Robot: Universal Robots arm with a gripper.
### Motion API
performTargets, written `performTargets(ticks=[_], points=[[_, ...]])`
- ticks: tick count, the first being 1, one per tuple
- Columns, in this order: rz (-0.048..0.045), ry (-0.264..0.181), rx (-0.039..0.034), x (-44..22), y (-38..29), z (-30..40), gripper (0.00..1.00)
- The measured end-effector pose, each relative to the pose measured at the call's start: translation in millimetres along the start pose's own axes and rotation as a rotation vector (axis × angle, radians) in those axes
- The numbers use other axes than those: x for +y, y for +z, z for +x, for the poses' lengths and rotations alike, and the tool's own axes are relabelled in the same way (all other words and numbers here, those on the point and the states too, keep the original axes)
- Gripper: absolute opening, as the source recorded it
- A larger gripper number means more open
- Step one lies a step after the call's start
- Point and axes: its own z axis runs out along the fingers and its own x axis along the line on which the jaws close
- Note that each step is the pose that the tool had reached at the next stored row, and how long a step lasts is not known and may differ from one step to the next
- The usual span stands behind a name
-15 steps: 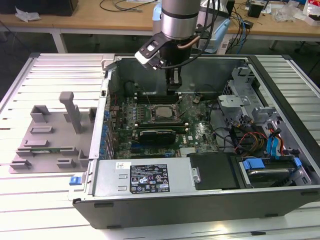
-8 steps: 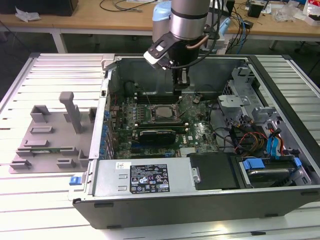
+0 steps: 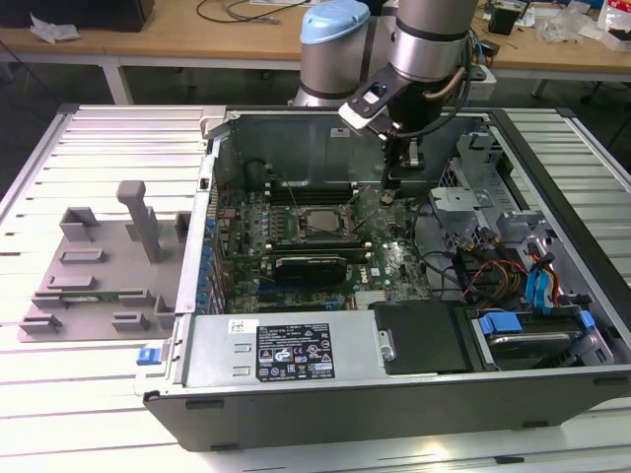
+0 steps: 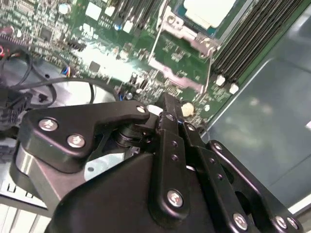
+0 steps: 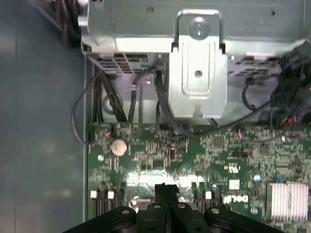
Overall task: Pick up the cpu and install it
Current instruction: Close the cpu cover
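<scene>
One cpu [image 3: 317, 223] lies flat, pale top up, in the socket on the motherboard [image 3: 394, 261] inside the computer case [image 3: 394, 394] — it is square, its edges parallel to the socket frame. The gripper [image 3: 390, 194] hangs over the board near it, toward the exterior view's right, fingers [image 4: 171, 126] pressed together, pinching nothing.

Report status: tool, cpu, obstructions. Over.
Tool shut, hovers above motherboard. Cpu lies in socket, to the exterior view's left of tool. No obstacle seen between.

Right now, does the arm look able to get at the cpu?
Probably yes: the cpu lies face-up in the open case with nothing over it, and the gripper, jaws shut, hangs just beside it toward the exterior view's right.
</scene>
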Motion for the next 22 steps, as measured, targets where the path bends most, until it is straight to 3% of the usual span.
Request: performTargets(ticks=[4,17,22], points=[[0.0000,0.000,-0.0001,2.4,0.2,-0.1,0.11],[-0.0019,0.000,0.0001,2.2,36.4,-0.3,0.11],[-0.0020,0.000,0.0001,0.4,36.7,-0.2,0.11]])
